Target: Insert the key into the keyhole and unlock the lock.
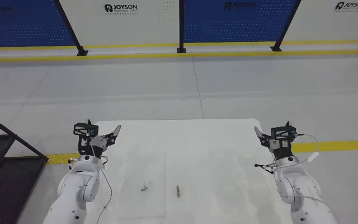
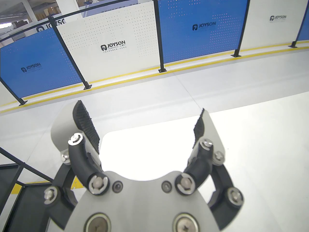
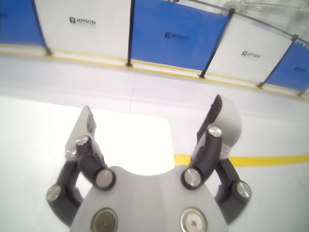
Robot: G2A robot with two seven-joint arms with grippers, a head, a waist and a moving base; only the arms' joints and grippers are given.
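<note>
Closest to the robot, low on the white desk, lie two tiny things, well apart from both arms. One is a ragged dark piece on a faint rectangular patch of the desk top. The other is a slim brownish piece just beside that patch's edge. They would be the key and the lock, but they are too small to tell which is which. They lie near each other and do not touch.

Farther out, the left gripper hangs over the desk's far left corner. Its fingers are spread wide, with nothing between the ribbed black pads. The right gripper sits at the far right corner, its fingers likewise splayed and holding nothing.

A black frame stands off the desk's left side. Beyond the desk runs pale grey floor, then a yellow line, and last a fence of blue and white panels on black posts.
</note>
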